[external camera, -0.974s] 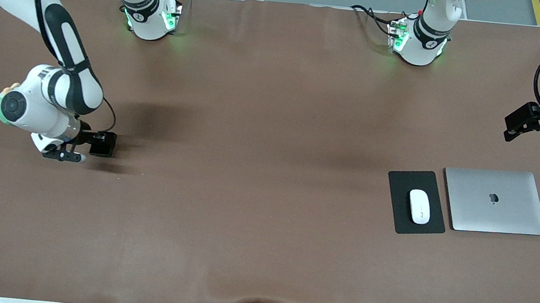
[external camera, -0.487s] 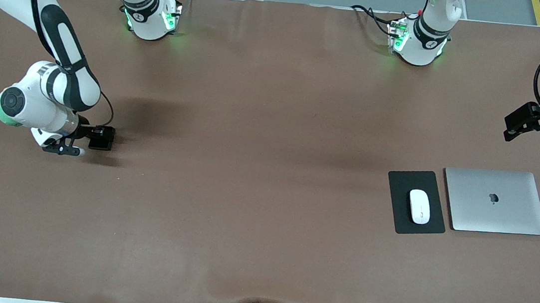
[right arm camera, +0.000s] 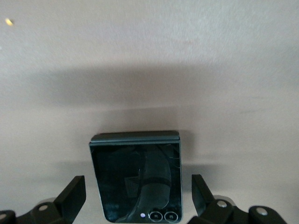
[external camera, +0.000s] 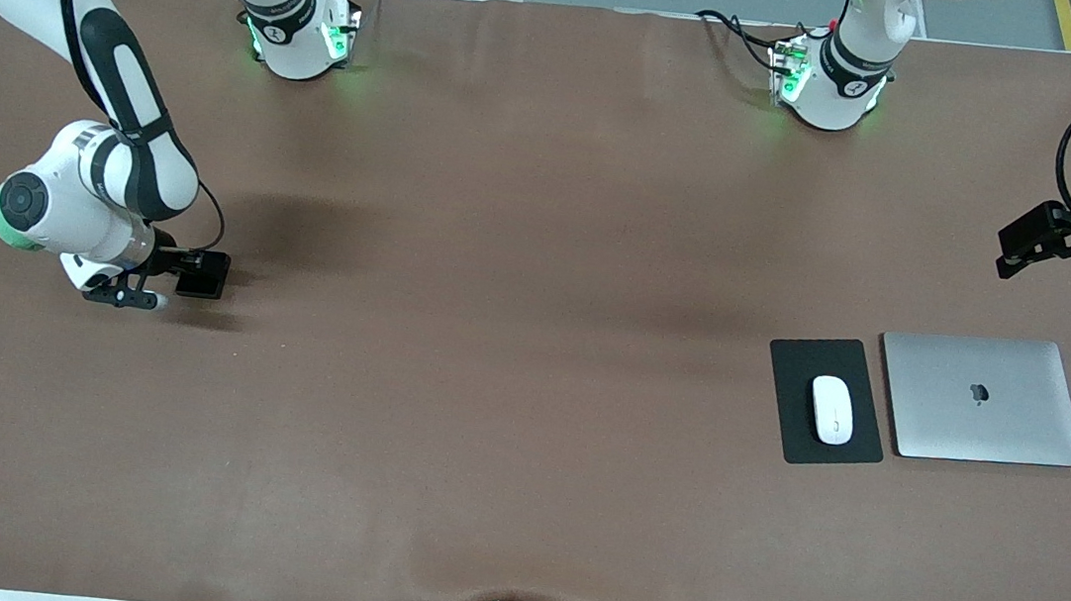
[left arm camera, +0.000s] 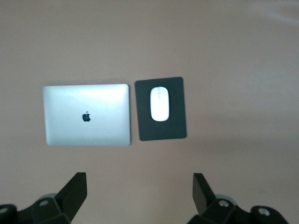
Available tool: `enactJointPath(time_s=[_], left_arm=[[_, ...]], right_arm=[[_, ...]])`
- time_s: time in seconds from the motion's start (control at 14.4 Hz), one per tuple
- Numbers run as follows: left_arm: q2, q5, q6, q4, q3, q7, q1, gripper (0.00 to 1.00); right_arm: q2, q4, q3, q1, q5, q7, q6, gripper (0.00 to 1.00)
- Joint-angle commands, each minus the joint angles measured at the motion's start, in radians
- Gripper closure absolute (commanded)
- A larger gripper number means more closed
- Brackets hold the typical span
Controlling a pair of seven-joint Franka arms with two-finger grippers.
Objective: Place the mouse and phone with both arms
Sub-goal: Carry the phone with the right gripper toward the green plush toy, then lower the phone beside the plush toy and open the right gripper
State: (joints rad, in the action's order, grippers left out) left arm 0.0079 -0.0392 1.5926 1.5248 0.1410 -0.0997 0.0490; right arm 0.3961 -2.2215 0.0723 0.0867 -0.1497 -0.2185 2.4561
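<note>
The black, nearly square phone [external camera: 205,275] lies flat on the brown table near the right arm's end. In the right wrist view the phone [right arm camera: 135,177] shows its two camera lenses toward the wrist. My right gripper [external camera: 192,275] is low over it and open. Its fingers [right arm camera: 74,192] stand either side of the phone with a gap on each side. The white mouse [external camera: 832,409] sits on a black pad [external camera: 792,367] toward the left arm's end, and also shows in the left wrist view [left arm camera: 160,103]. My left gripper [external camera: 1010,253] hangs open and empty, high over the table edge.
A closed silver laptop [external camera: 983,398] lies beside the pad, toward the left arm's end, and also shows in the left wrist view [left arm camera: 87,115]. Both green-lit arm bases [external camera: 300,32] stand along the table edge farthest from the front camera. Cables run along the nearest edge.
My right gripper and the phone dropped and shifted a little away from the front camera, then stayed almost still. The left gripper has barely moved.
</note>
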Motion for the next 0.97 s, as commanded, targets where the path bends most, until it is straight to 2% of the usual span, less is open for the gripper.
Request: enactJointPath(time_s=[0.0,0.42,0.7,0.9], left_arm=[[-0.014,0.051,-0.032,0.012,0.002,0.032,0.005,0.0],[-0.017,0.048,-0.094,0.017,0.003,0.029,0.005,0.0],[-0.032,0.038,-0.092,0.023,0.003,0.028,0.005,0.0],[-0.055,0.035,-0.08,0.041,0.003,0.028,0.005,0.0]], right_arm=[[-0.031,0.081,-0.019,0.024,0.01,0.004,-0.107,0.0],[0.01,0.397,-0.019,0.028,0.012,0.005,-0.345,0.0],[0.015,0.525,-0.019,0.024,0.013,-0.004,-0.374,0.0],[0.015,0.666,-0.019,0.022,0.016,-0.002,-0.501,0.0]])
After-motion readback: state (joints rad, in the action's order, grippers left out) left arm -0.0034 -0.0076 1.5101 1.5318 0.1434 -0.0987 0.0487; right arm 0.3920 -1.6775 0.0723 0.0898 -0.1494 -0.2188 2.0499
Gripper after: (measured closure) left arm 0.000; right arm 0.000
